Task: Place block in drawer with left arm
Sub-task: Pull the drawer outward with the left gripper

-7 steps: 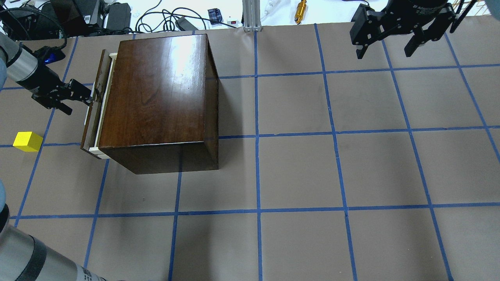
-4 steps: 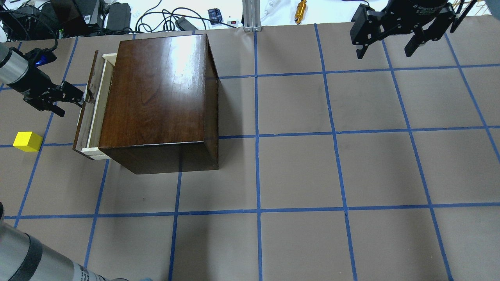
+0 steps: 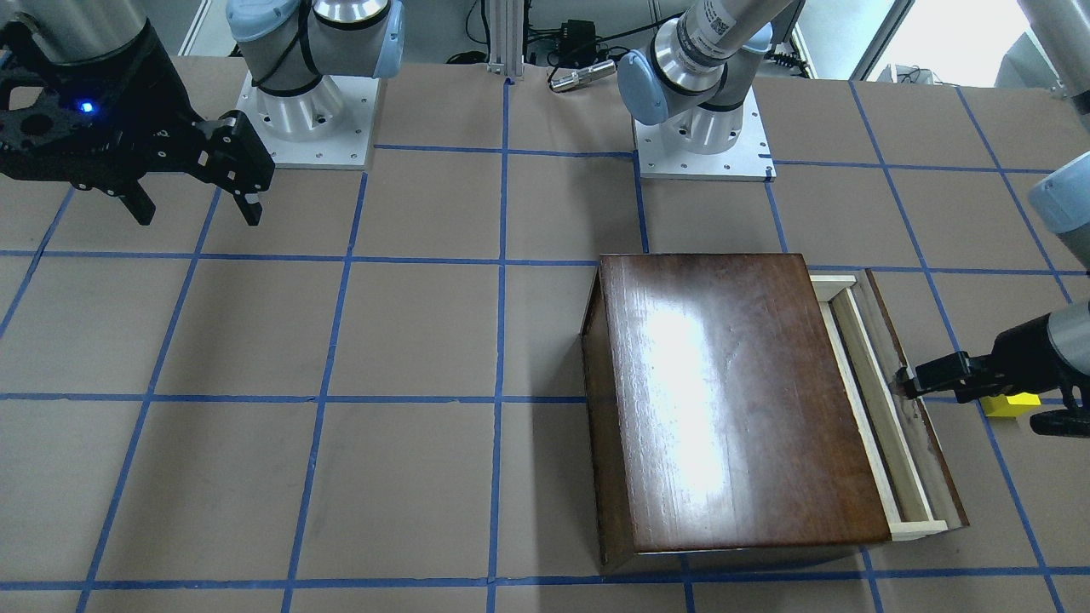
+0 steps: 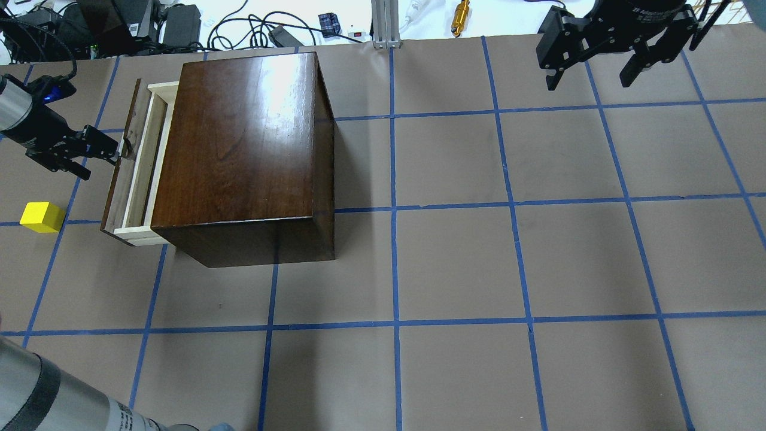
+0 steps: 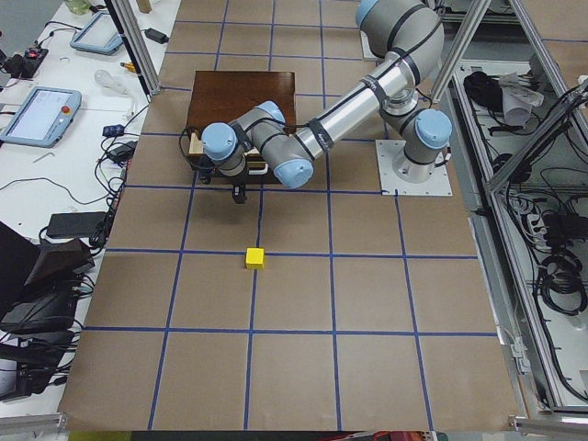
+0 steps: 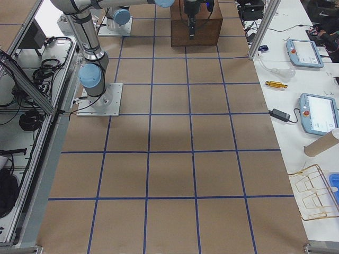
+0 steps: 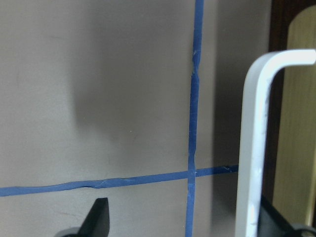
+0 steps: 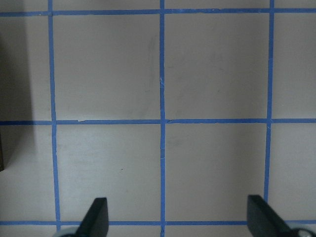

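The yellow block (image 4: 42, 216) lies on the table left of the dark wooden box (image 4: 239, 149); it also shows in the front view (image 3: 1011, 405). The drawer (image 4: 134, 173) stands partly pulled out of the box's left side, its pale tray showing. My left gripper (image 4: 100, 161) is at the drawer's dark front panel, fingers spread wide. In the left wrist view the white metal handle (image 7: 253, 148) sits just inside one finger (image 7: 269, 219). My right gripper (image 4: 592, 75) is open and empty, high at the far right.
Cables, power bricks and a brass part (image 4: 461, 17) lie beyond the table's far edge. Blue tape lines (image 4: 394, 209) grid the brown table top. The arm bases (image 3: 702, 140) stand behind the box in the front view.
My left gripper has moved left, and the drawer has slid further out of the box with it. The block and the right arm have not moved.
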`<state>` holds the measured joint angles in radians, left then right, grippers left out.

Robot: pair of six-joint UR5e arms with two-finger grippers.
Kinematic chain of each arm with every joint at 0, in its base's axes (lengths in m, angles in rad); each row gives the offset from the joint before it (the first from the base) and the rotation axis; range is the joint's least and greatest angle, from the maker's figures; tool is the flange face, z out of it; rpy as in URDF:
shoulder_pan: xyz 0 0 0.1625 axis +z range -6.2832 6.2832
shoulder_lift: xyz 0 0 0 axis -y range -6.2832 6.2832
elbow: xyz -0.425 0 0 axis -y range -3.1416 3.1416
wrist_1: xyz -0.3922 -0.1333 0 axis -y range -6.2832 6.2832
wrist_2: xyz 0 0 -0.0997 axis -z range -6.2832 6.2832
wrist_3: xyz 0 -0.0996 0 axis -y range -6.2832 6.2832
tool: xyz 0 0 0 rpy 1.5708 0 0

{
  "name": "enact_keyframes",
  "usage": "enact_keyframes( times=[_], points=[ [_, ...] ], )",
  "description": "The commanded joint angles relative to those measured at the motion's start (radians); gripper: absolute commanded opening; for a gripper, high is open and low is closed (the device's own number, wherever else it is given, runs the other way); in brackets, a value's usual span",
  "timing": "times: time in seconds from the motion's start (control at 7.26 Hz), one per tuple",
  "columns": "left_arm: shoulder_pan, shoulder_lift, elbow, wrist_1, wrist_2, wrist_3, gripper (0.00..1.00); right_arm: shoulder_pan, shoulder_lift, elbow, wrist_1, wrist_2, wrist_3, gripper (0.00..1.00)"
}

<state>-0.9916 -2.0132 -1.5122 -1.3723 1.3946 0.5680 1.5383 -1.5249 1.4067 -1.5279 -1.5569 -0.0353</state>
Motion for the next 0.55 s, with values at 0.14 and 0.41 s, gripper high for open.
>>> enact_keyframes(
  times=[0.14, 0.41],
  points=[
    [0.016, -0.001, 0.006, -0.001, 0.001, 0.009, 1.00, 0.000, 0.000, 0.000, 0.000, 0.000, 0.000, 1.00],
    [0.019, -0.001, 0.007, 0.001, 0.010, 0.030, 1.00, 0.000, 0.000, 0.000, 0.000, 0.000, 0.000, 1.00]
  ],
)
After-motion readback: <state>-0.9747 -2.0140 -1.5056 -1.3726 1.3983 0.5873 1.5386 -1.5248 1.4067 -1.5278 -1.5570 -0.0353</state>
